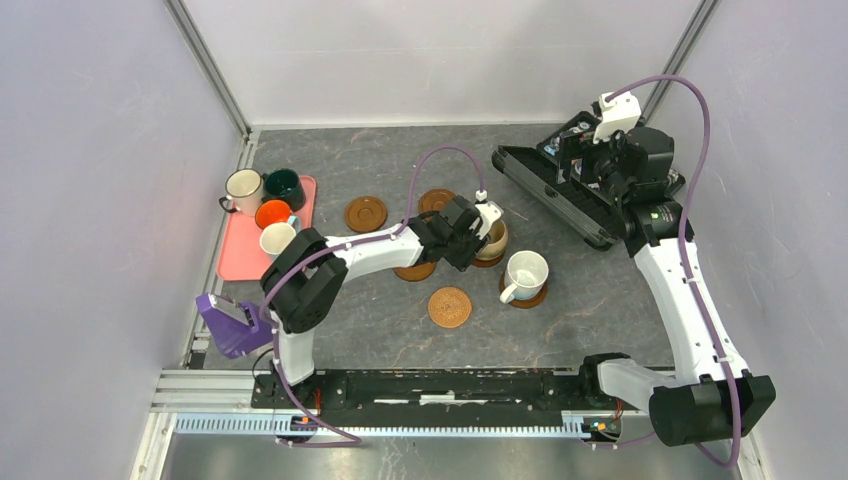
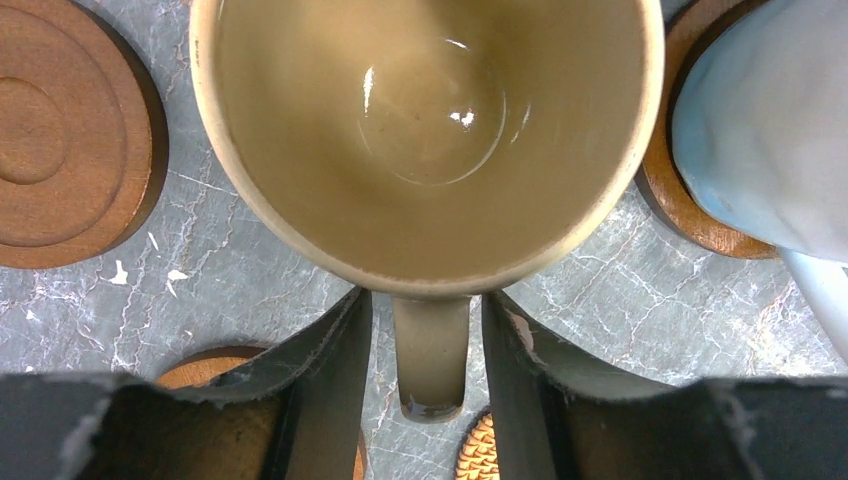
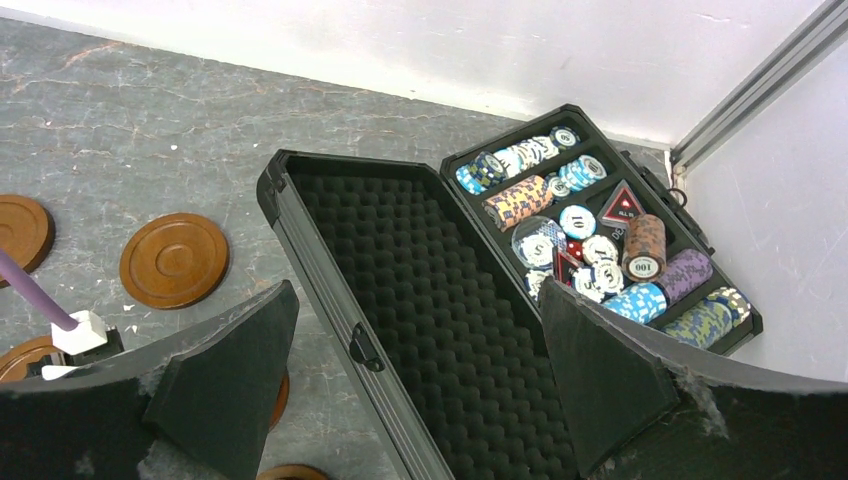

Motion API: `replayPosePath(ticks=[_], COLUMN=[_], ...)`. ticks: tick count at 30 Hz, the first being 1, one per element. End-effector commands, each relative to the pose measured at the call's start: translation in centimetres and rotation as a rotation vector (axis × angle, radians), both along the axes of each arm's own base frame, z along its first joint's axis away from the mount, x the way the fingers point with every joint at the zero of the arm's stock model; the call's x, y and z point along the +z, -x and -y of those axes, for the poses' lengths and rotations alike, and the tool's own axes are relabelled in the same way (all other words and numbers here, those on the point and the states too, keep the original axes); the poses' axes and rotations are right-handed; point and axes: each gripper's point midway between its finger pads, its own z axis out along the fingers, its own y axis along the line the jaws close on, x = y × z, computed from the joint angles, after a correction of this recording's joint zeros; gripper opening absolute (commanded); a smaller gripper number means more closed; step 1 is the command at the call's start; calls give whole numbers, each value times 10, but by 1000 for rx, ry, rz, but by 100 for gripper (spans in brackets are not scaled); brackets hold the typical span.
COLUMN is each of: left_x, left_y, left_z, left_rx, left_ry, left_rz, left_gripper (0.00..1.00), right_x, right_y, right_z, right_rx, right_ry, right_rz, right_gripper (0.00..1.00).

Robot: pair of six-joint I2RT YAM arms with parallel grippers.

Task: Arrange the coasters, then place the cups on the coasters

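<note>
Open black hard case [image 3: 420, 300] on grey marbled tabletop [image 1: 400, 330], egg-crate foam lid flat. Multicoloured poker chips [image 3: 590, 240] fill case's other half. Pink rectangular plastic tray [image 1: 240, 258] well left of case. Purple angular block [image 1: 228, 322] left of case, nearer front edge.

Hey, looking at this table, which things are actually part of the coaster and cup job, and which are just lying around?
Job: brown coasters; beige cup and pale cup, each on a coaster; four cups waiting on the pink tray.
Lying about: the tray itself; open black case; poker chips inside it.
</note>
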Motion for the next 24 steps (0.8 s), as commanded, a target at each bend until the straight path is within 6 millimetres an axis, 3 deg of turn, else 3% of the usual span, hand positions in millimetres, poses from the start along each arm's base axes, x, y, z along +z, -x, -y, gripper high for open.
replayPosePath(ticks=[1, 5, 8, 14, 16, 19, 24], left_x=[28, 37, 47, 76, 88, 112, 154], left_y=[-7, -5, 7, 32, 40, 42, 7], left_z=[1, -5, -12, -48, -61, -85, -143], left_rx=[62, 58, -17, -122, -158, -187, -101], left_ry=[67, 50, 25, -13, 17, 59, 86], left_rz=[41, 46, 38, 3, -62, -139, -136], left_gripper=[54, 59, 70, 96, 100, 100, 100], right_x=[6, 7, 7, -1, -2, -5, -8], right_y=[1, 0, 0, 1, 0, -2, -9], right_z=[-1, -2, -3, -9, -11, -16, -24], right_rx=[6, 10, 17, 58, 73, 102, 144], right_ry=[-22, -22, -21, -14, -11, -12, -11], right_rz=[29, 29, 28, 10, 7, -5, -26], right_gripper=[98, 98, 98, 98, 98, 98, 98])
